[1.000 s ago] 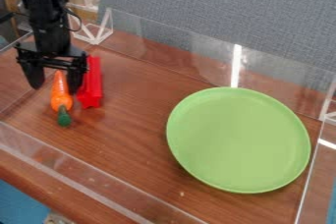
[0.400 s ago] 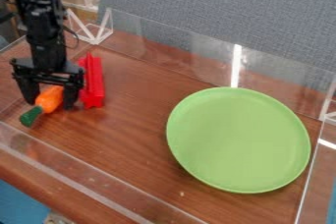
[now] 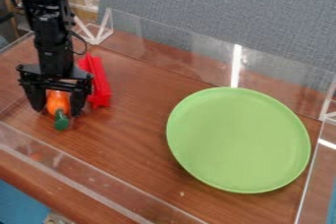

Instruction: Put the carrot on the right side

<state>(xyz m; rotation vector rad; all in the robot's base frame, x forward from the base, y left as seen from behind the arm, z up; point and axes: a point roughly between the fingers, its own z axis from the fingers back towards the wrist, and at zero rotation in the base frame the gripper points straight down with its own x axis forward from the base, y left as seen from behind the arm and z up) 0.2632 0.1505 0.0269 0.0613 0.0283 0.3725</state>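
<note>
The small orange carrot with its dark green stem end lies on the wooden table at the left, stem pointing toward the front. My black gripper stands straight over it, open, with one finger on each side of the carrot. Whether the fingers touch the carrot I cannot tell. A red stick-shaped block lies just right of the gripper.
A large green plate sits on the right half of the table. Clear acrylic walls ring the wooden surface. Cardboard boxes stand behind the arm at the back left.
The gripper dipped left and came back slightly right, staying open. The carrot shifted with it: it lay tilted further left a moment ago and now lies between the fingers.
</note>
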